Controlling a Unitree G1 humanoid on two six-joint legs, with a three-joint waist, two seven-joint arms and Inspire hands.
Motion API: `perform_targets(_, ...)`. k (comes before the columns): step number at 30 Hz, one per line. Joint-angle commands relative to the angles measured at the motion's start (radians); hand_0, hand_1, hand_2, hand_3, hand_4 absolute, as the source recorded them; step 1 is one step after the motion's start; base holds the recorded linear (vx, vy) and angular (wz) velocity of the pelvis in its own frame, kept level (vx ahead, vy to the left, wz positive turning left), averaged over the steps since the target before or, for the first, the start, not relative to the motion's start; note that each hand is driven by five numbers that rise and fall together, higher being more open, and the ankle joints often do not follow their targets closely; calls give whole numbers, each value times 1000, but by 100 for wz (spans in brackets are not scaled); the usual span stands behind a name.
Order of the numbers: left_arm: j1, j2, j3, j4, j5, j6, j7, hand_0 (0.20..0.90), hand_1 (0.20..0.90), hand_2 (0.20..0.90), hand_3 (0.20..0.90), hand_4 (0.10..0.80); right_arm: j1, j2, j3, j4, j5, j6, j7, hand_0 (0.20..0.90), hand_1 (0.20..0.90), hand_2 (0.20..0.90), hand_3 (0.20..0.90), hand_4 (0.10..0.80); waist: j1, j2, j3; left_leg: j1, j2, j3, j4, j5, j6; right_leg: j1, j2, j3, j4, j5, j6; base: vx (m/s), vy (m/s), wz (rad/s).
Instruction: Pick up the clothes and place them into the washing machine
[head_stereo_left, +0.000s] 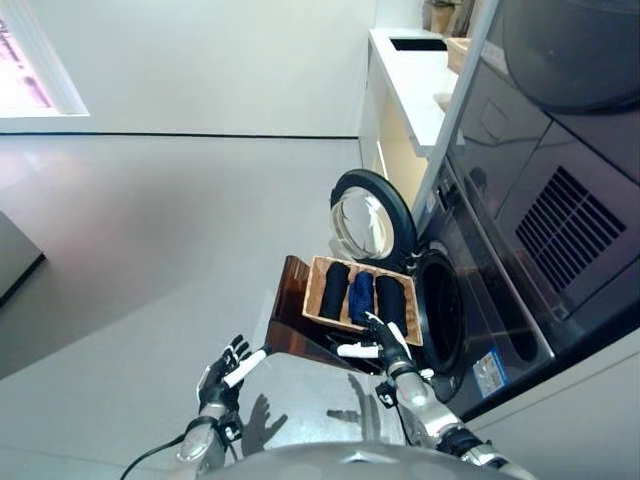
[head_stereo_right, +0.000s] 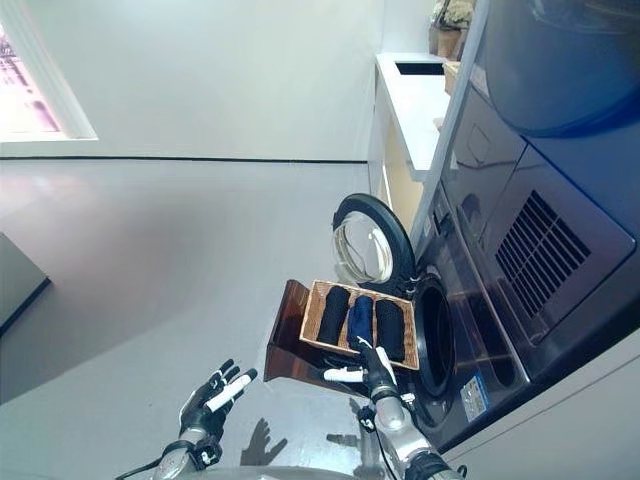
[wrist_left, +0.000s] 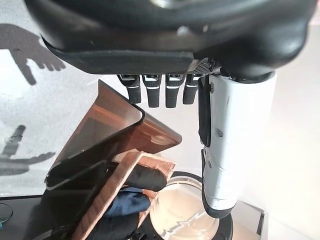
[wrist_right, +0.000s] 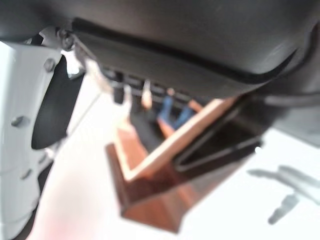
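Progress: judged as not yet started on transfers. All three rolled garments sit in the shallow woven wicker basket (head_stereo_left: 322, 296), which rests on a brown wooden stand (head_stereo_left: 292, 322) on the grey floor, just beside the front of the dark front-loading washing machine (head_stereo_left: 500, 300). No garment is held by either hand.

Basket contents, side by side: black rolled cloth (head_stereo_left: 334, 288) nearest the robot's left, dark blue rolled cloth (head_stereo_left: 360, 296) in the middle, second black rolled cloth (head_stereo_left: 391, 301) nearest the machine. They lie parallel with small gaps between them.

Washing machine: round glass-windowed door (head_stereo_left: 370, 219) swung fully open, away from the drum. Drum opening (head_stereo_left: 441, 313) is dark; nothing can be made out inside it, so I take it as empty but cannot confirm.

Right hand (head_stereo_left: 385, 340): over the near rim of the basket, by the second black roll. Fingers straight, thumb out to the side, holding nothing. Whether it touches the cloth cannot be told.

Left hand (head_stereo_left: 224, 375): low over the floor, well apart from the basket, fingers spread and relaxed, empty.

Remaining: grasp each roll and put it through the drum opening; all three are outstanding.
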Motion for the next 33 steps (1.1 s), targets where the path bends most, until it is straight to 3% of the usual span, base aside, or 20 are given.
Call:
perform_targets(1, -128, 33, -10, -44, 17, -78, -3, 900, 900, 900, 900, 800, -130, 2, -35, -70, 24, -72, 2, 900, 900, 900, 900, 800, -2, -44, 48, -23, -121, -51, 178, -147, 76, -140, -93, 105, 339, 182, 9, -69, 329, 10)
perform_targets(2, -147, 42, -7, -46, 24, -75, -2, 900, 900, 900, 900, 800, -135, 0, -39, -74, 29, -71, -2, 900, 900, 900, 900, 800, -18, -32, 75, -11, -133, -56, 191, -151, 93, -205, -94, 123, 446, 245, -16, -49, 264, 10)
perform_targets(4, -158, 48, -6, -44, 29, -77, 1, 900, 900, 900, 900, 800, -145, 0, -43, -67, 35, -73, -4, 900, 900, 900, 900, 800, -21, -23, 89, -11, -133, -56, 204, -154, 100, -234, -91, 119, 487, 252, -22, -29, 170, 13)
perform_targets(8, -166, 53, 7, -50, 26, -79, -4, 900, 900, 900, 900, 800, -151, -6, -64, -54, 52, -75, 2, 900, 900, 900, 900, 800, -47, -11, 99, 34, -132, -74, 184, -166, 98, -289, -74, 51, 437, 181, -30, 119, 70, -3)
perform_targets(10, -166, 52, 10, -47, 32, -82, -2, 900, 900, 900, 900, 800, -157, -6, -61, -46, 50, -74, 5, 900, 900, 900, 900, 800, -62, -19, 101, 72, -134, -88, 157, -176, 86, -297, -76, 26, 317, 173, -20, 242, -70, -9)
perform_targets(11, -165, 51, 12, -46, 28, -87, -2, 900, 900, 900, 900, 800, -169, -5, -59, -32, 46, -72, 2, 900, 900, 900, 900, 800, -81, -37, 104, 107, -137, -110, 128, -189, 72, -326, -73, 34, 145, 204, 8, 284, -120, 12)
perform_targets(13, -161, 51, 17, -43, 23, -89, -1, 900, 900, 900, 900, 800, -178, -1, -58, -32, 50, -70, -1, 900, 900, 900, 900, 800, -95, -45, 112, 143, -125, -124, 101, -199, 61, -348, -56, 46, 27, 258, 33, 260, -90, 12)
perform_targets(17, -141, 46, 21, -47, 21, -86, 2, 900, 900, 900, 900, 800, -191, 3, -52, -39, 43, -64, -9, 900, 900, 900, 900, 800, -98, -54, 107, 192, -103, -137, 58, -215, 51, -359, -18, 58, -40, 310, 49, 163, -61, 32)
perform_targets(19, -134, 42, 20, -46, 13, -81, 7, 900, 900, 900, 900, 800, -185, 4, -50, -44, 45, -61, -9, 900, 900, 900, 900, 800, -97, -62, 100, 207, -98, -147, 41, -217, 48, -352, -18, 46, -17, 325, 49, 185, -125, 63)
perform_targets(22, -132, 38, 20, -40, 6, -78, 15, 900, 900, 900, 900, 800, -177, 4, -43, -51, 41, -59, -5, 900, 900, 900, 900, 800, -95, -58, 91, 230, -76, -150, 28, -218, 42, -358, -7, 14, 44, 283, 33, 110, -99, 17)
perform_targets(23, -134, 35, 18, -29, 2, -77, 18, 900, 900, 900, 900, 800, -174, 2, -40, -50, 39, -60, -3, 900, 900, 900, 900, 800, -92, -52, 84, 225, -61, -149, 37, -222, 37, -363, 1, -4, 88, 233, 16, 88, -91, -2)
perform_targets(26, -146, 25, 15, -4, -21, -83, 33, 900, 900, 900, 900, 800, -187, 1, -25, -32, 32, -64, -11, 900, 900, 900, 900, 800, -94, -38, 70, 219, -26, -153, 46, -196, 12, -359, 23, -11, 104, 212, 4, 185, -157, -2)
perform_targets(28, -170, 12, -2, 3, -34, -84, 28, 900, 900, 900, 900, 800, -194, -6, -34, -26, 51, -73, -15, 900, 900, 900, 900, 800, -103, -27, 58, 207, 17, -158, 62, -168, -13, -354, 38, -44, 111, 183, -5, 154, -150, 15)
perform_targets(29, -171, 11, -2, 4, -34, -85, 28, 900, 900, 900, 900, 800, -194, -7, -34, -26, 51, -73, -15, 900, 900, 900, 900, 800, -105, -26, 59, 207, 19, -159, 62, -169, -14, -353, 39, -46, 111, 182, -5, 85, -91, 24)
perform_targets(31, -198, -1, -32, 15, -40, -82, 28, 900, 900, 900, 900, 800, -210, -17, -30, -11, 51, -73, -28, 900, 900, 900, 900, 800, -108, -16, 55, 207, 53, -167, 63, -130, -36, -348, 48, -73, 116, 169, -11, 101, -119, 30)
perform_targets(33, -204, -6, -37, 16, -40, -82, 34, 900, 900, 900, 900, 800, -218, -21, -28, -13, 54, -74, -33, 900, 900, 900, 900, 800, -108, -12, 54, 203, 59, -169, 66, -114, -41, -348, 51, -80, 116, 166, -14, 62, -84, 30)
